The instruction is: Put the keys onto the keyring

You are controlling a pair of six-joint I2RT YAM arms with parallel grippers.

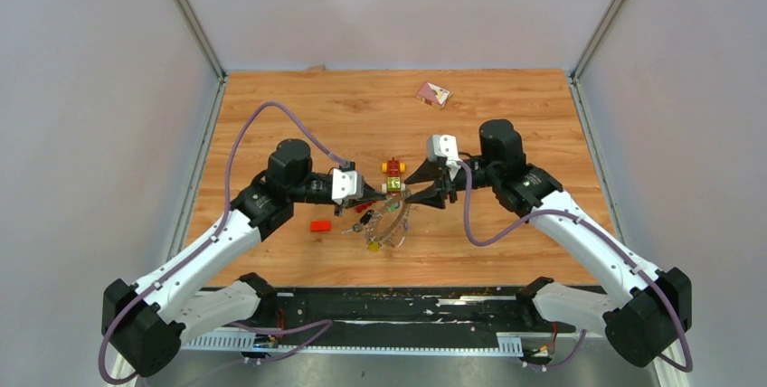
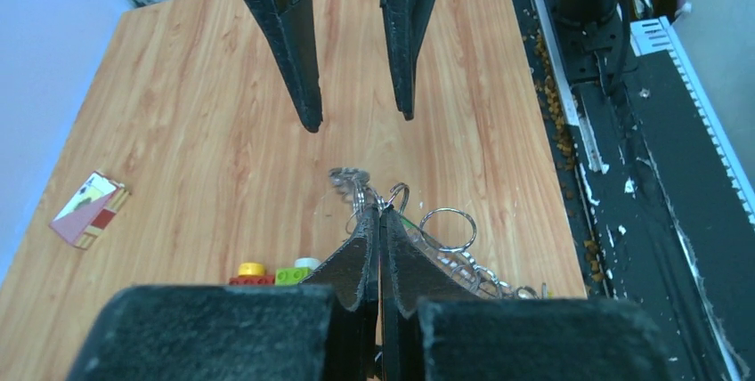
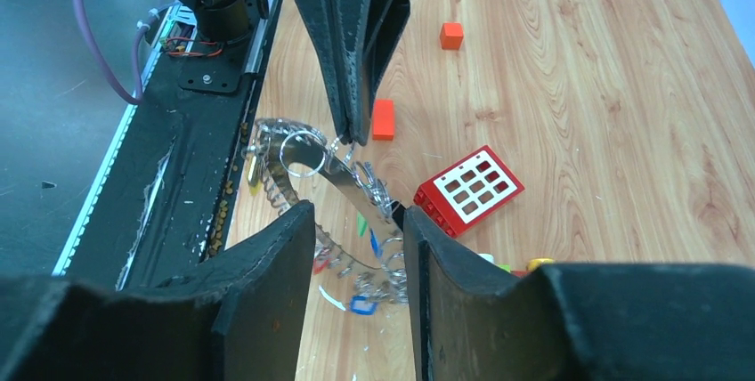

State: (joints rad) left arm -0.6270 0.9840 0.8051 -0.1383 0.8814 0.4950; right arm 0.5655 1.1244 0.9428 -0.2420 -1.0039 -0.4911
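The left tool [image 3: 349, 134], clamped on the keyring [image 3: 265, 176], holds it directly ahead of the right tool [image 3: 356, 216], whose fingers stand apart.

Your keyring [image 1: 395, 224], a clear toothed loop of silver keys, stands tilted near the table's [image 1: 506, 224] middle, keys [image 3: 361, 304] with blue, green, red and yellow heads clustered at its base.
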